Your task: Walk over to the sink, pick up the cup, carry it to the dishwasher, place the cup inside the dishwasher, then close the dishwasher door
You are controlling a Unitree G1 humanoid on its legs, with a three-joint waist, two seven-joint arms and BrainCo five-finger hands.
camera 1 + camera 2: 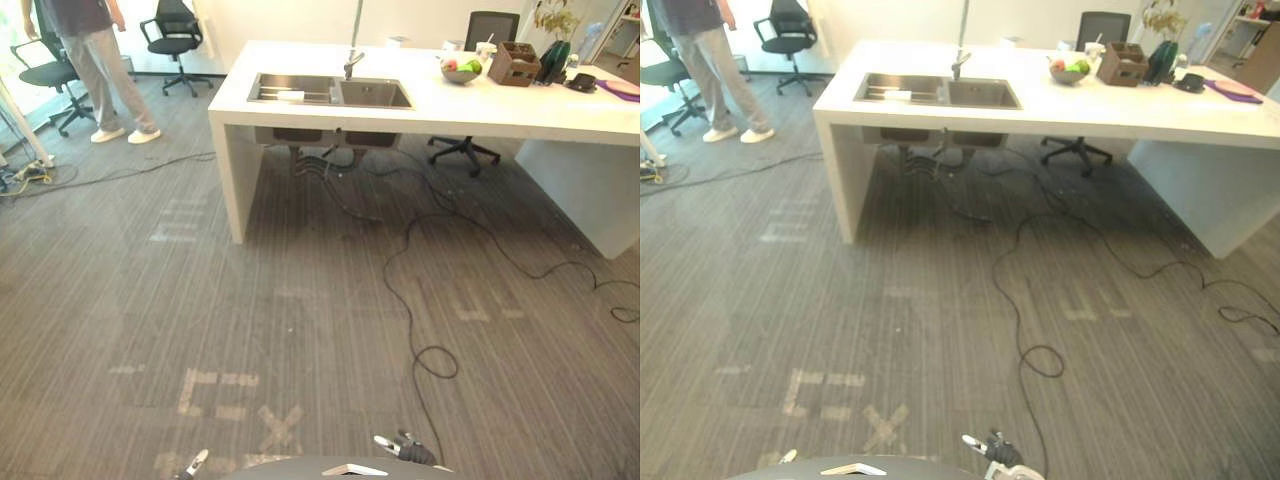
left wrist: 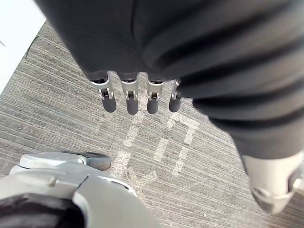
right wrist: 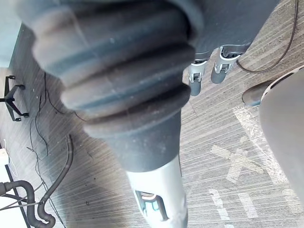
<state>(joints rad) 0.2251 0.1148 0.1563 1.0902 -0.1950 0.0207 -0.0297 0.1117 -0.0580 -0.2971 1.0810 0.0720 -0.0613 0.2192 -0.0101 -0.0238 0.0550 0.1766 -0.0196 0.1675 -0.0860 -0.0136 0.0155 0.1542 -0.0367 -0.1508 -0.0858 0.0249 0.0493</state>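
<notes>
One white counter (image 1: 560, 110) runs across the upper part of the frame. It carries one sink (image 1: 375, 95) with two basins, one faucet (image 1: 352, 65), one fruit bowl (image 1: 460, 77) and one brown box (image 1: 513, 65). Three black office chairs (image 1: 177, 35) line the top edge. One person (image 1: 95, 60) stands at upper left.

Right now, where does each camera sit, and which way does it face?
Left eye view: on the head, facing forward and down across the carpet to the white counter with the sink; left hand and right hand at the bottom edge.
Right eye view: beside it, same scene and hands.
Left wrist view: left wrist, looking down past straight fingers at taped marks.
Right wrist view: right wrist, looking down past relaxed fingers at carpet.
Shared: all four show the taped marks.
</notes>
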